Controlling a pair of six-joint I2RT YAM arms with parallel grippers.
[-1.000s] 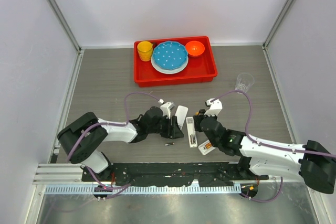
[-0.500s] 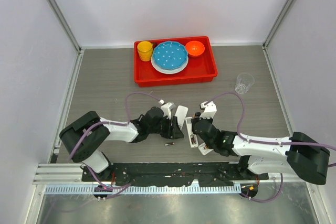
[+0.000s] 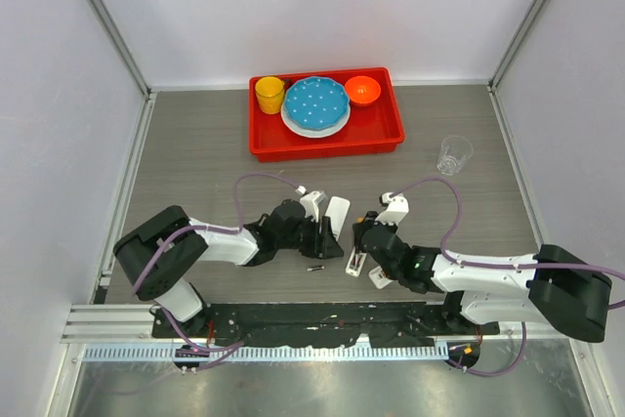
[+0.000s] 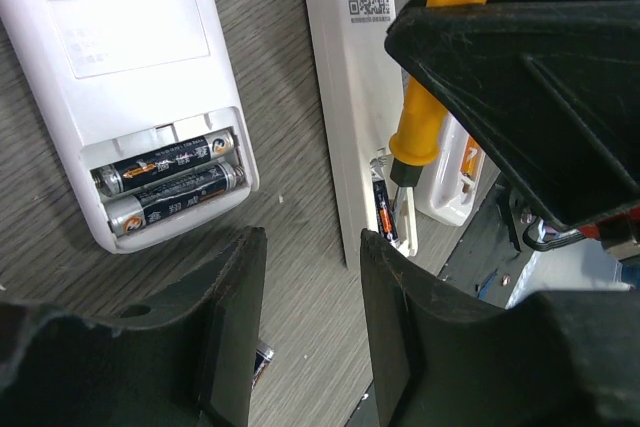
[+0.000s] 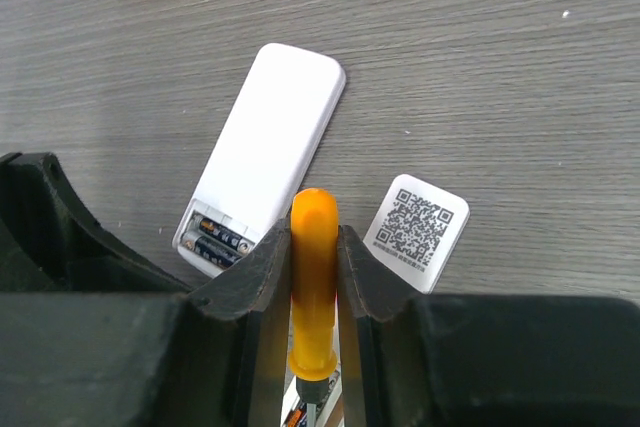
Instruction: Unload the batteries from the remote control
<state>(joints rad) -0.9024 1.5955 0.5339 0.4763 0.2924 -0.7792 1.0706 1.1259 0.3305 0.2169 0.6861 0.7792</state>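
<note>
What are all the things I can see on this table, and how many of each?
wide remote: one, white, mid-table, back open
fitted batteries: two, dark, in the wide remote
narrow remote: one, white, QR label, beside the wide one
mostly dark battery: one, in the narrow remote
loose battery: one, dark, on the table near the remotes
screwdriver: one, orange handle, tip at the narrow remote's bay
tray: one, red, far middle
cup: one, yellow, tray's left
plates: blue dotted on white, tray's middle
bowl: one, orange, tray's right
clear cup: one, right of the tray
left gripper: black, open
right gripper: black, shut on the screwdriver
</note>
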